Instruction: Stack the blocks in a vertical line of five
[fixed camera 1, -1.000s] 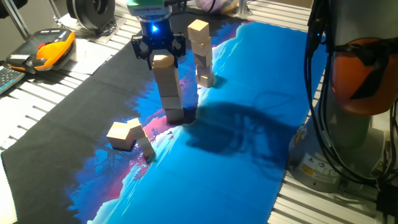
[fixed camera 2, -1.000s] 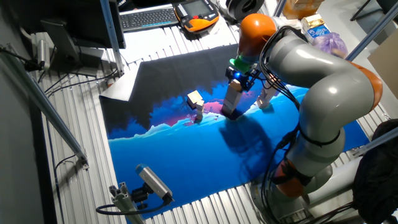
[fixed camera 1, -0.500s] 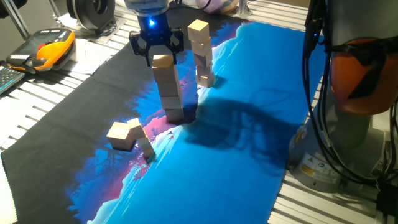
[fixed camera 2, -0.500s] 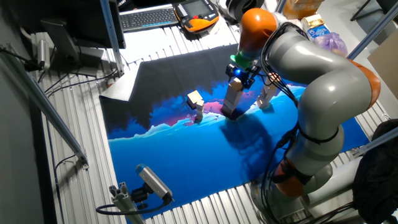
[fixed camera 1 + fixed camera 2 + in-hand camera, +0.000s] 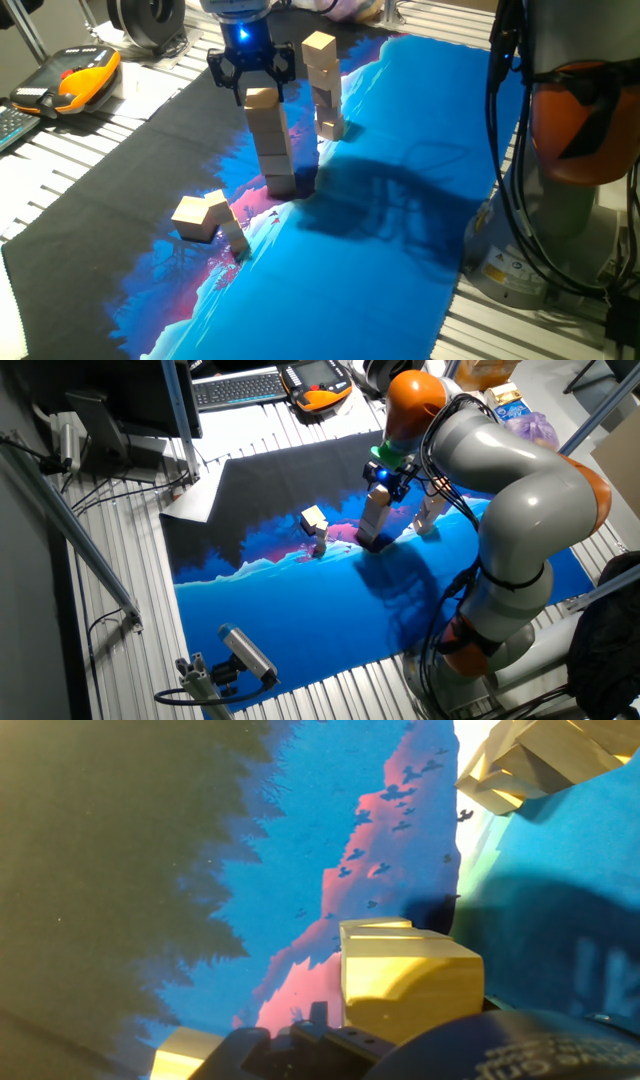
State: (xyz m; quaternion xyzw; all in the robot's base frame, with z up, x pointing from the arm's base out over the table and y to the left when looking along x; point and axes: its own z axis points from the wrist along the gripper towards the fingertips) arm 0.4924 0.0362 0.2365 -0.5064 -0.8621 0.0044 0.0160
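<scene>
The gripper (image 5: 252, 80) hangs just above the nearer stack of blocks (image 5: 272, 140), its two black fingers (image 5: 222, 78) spread wide on either side of the top block (image 5: 261, 98) without touching it; it holds nothing. A blue light glows on the wrist above the fingers. In the hand view the top block (image 5: 405, 982) fills the lower middle, seen from above, with the fingers at the bottom edge. The stack stands upright on the blue and pink part of the mat (image 5: 380, 200), its lower blocks slightly twisted against each other. Just behind it stands a second stack (image 5: 323, 85), also upright. Nearer the front edge, a larger block stands beside a short stack of smaller blocks (image 5: 208, 222). An orange-and-black handheld device (image 5: 68, 82) rests on the table well to the side.
</scene>
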